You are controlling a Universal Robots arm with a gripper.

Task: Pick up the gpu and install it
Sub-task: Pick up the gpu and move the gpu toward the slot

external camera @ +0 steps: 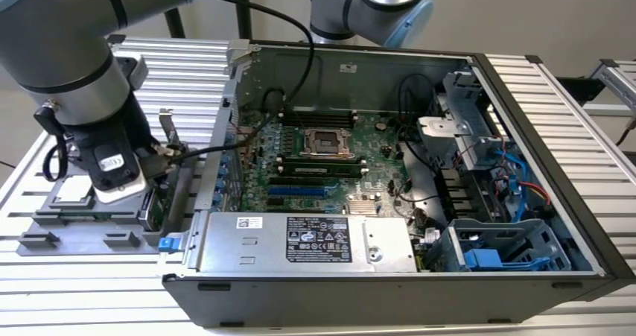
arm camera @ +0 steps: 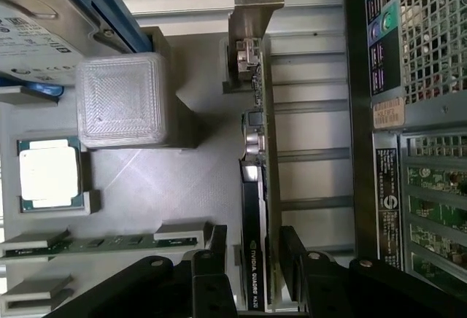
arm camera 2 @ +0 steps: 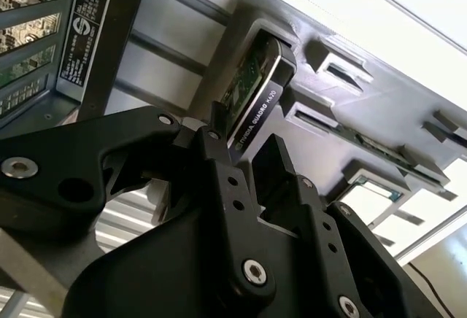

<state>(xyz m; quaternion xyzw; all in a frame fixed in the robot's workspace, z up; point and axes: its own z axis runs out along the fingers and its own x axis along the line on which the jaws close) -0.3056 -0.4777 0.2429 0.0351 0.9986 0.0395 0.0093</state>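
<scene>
The gpu stands on its long edge in a slot of the grey holder, with its silver bracket at the far end. The black shroud is on one face and the green board on the other. My gripper straddles the card's near end, and its black fingers sit on either side with small gaps, open. The second wrist view shows the same straddle around the gpu by the gripper. In the exterior view the gripper hangs over the gpu, just outside the computer case on the exterior view's left.
The open computer case holds the motherboard and a power supply. On the grey holder lie a hard drive in a blue frame, a processor, a memory stick and a translucent block.
</scene>
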